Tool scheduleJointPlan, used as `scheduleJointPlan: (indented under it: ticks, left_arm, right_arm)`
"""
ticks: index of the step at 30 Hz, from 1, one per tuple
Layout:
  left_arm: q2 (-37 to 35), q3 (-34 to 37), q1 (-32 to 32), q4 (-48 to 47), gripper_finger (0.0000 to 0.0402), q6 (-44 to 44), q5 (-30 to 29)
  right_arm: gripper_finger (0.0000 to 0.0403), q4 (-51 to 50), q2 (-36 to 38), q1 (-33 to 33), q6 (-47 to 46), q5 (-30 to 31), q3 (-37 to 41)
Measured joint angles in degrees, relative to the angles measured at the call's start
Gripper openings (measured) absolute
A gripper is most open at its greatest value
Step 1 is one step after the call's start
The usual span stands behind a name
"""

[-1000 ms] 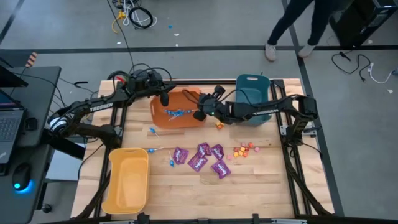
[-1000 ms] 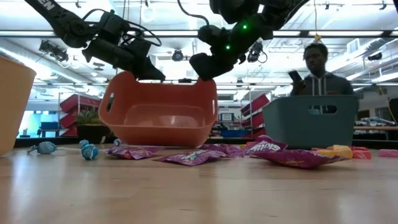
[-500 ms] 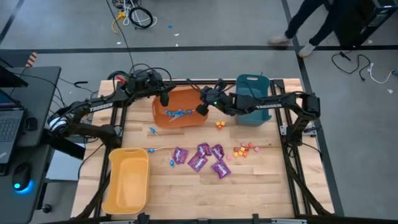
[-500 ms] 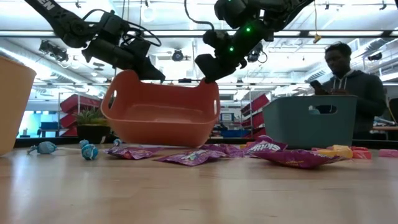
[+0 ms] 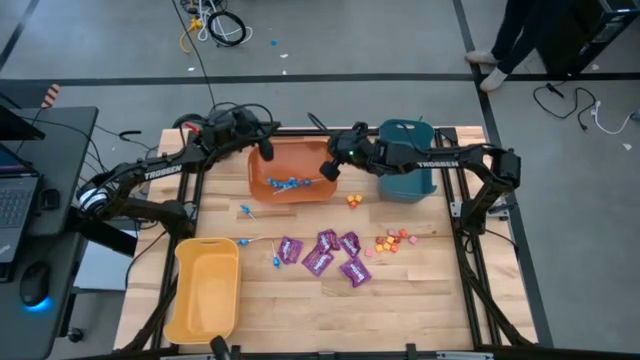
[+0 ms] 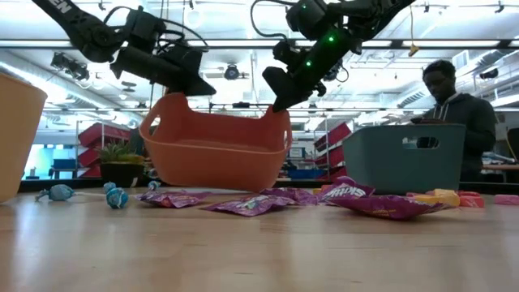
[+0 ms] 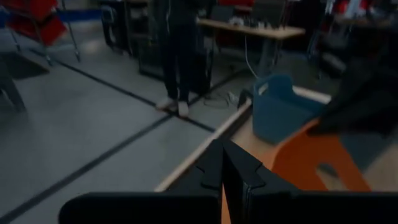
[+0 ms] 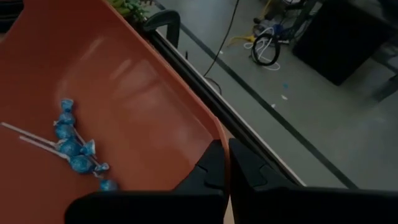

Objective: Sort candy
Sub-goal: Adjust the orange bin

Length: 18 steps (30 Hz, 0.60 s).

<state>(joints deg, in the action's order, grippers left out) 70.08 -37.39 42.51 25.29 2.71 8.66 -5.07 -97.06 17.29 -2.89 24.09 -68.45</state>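
One camera hangs above the orange bin [image 5: 290, 172] and looks straight down on the whole surface [image 5: 400, 310]. A second sits at surface level, near the candy [image 6: 357, 199], facing level toward the bin and the room behind it. Each wrist camera peers closely past its own fingers at the bin's rim, which all four views share.

Person's [image 5: 520, 35] upper body off-frame in the overhead view

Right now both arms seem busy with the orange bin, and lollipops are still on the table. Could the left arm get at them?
Probably not yet. The left end effector is shut on the orange bin's rim, as is the right end effector, holding it raised. The loose lollipops lie uncovered, but the arm must release first.
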Motion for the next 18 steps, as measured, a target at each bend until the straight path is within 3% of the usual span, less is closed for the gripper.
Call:
scheduleJointPlan:
  ticks: [18]
  left_arm:
    - [0.0, 0.0, 0.3, 7.3, 0.0005, -2.5, -1.1]
  right_arm:
    - [0.0, -3.8, 0.2, 2.7, -1.9, -1.8, -0.1]
